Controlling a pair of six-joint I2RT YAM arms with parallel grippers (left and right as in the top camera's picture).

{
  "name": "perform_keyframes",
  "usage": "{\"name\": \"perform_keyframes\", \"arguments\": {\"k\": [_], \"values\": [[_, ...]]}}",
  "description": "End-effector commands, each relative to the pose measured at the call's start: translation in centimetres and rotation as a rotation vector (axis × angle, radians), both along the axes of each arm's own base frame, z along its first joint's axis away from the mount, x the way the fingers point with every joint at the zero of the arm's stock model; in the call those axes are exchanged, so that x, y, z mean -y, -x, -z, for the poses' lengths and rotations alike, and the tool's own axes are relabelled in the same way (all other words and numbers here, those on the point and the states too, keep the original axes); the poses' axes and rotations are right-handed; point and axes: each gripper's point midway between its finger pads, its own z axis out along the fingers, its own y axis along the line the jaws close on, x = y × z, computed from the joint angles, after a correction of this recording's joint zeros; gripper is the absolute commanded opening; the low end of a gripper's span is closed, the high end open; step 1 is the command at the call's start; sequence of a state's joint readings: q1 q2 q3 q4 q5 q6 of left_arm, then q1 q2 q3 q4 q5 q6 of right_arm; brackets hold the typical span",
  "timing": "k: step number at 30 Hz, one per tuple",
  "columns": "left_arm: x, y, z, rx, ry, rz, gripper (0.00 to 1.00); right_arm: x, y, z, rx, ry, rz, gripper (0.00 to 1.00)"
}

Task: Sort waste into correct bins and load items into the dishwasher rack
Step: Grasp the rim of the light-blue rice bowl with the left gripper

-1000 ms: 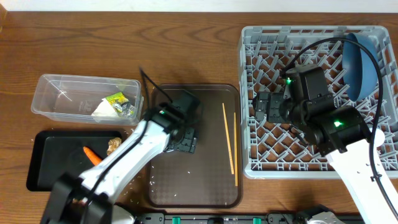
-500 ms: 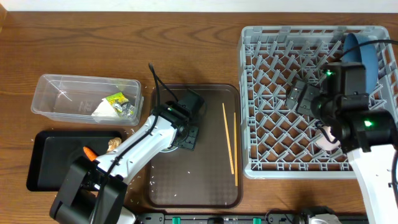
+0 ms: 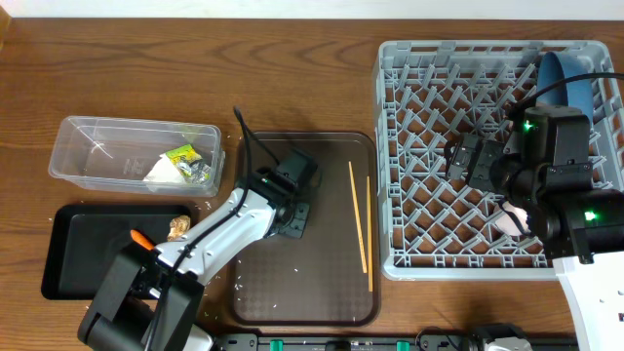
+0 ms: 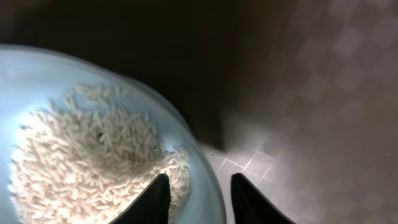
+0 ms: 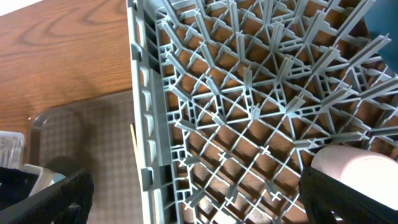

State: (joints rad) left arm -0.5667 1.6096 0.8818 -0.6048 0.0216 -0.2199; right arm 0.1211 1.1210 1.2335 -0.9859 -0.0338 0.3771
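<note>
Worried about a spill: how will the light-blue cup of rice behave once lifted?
The light-blue cup looks rigid and smooth, perhaps slippery where the left tool straddles its rim. The loose rice heaped inside would probably spill if it tilts.

Lab-style kitchen mock-up: wooden table [image 3: 292, 68], dishwasher rack [image 3: 458, 263], serving tray [image 3: 322, 283], waste tub [image 3: 93, 146].

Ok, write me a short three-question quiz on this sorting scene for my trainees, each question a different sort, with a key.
1. True or false: the chopsticks lie in the dishwasher rack.
2. What fills the light-blue cup whose rim the left gripper straddles? A) rice B) foil C) paper
3. Fill in: the carrot lies in the ____.

Key: 1 false, they lie on the brown tray; 2 A; 3 black tray.
</note>
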Motion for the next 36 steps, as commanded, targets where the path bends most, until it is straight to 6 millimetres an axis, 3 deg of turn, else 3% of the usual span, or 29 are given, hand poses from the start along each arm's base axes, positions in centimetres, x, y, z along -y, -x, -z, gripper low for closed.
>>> {"name": "perform_keyframes", "arguments": {"k": [1, 3, 9, 19, 26, 31, 36], "values": [[-0.4, 0.4, 0.5, -0.008, -0.019, 0.007, 0.19, 0.0, 0.1, -0.4, 0.012, 0.004, -0.016, 0.99], [-0.3, 0.3, 0.5, -0.006, -0.017, 0.007, 0.06, 0.0, 0.1, -0.4, 0.012, 0.004, -0.016, 0.99], [-0.3, 0.4, -0.4, -0.003, -0.004, -0.025, 0.06, 0.0, 0.1, -0.4, 0.012, 0.004, -0.016, 0.99], [-0.3, 0.3, -7.1, 0.121, 0.108, -0.137, 0.06, 0.0, 0.1, -0.4, 0.013, 0.004, -0.016, 0.99], [-2.7, 0.8, -11.2, 0.202, 0.179, -0.260, 0.06, 0.0, 0.1, -0.4, 0.014, 0.004, -0.016, 0.99], [-3.4, 1.5, -11.4, 0.195, 0.168, -0.268, 0.06, 0.0, 0.0, -0.5, 0.021, 0.004, -0.016, 0.99], [-2.0, 1.8, -10.5, 0.155, 0.174, -0.226, 0.06, 0.0, 0.0, -0.5, 0.021, 0.004, -0.016, 0.99]]}}
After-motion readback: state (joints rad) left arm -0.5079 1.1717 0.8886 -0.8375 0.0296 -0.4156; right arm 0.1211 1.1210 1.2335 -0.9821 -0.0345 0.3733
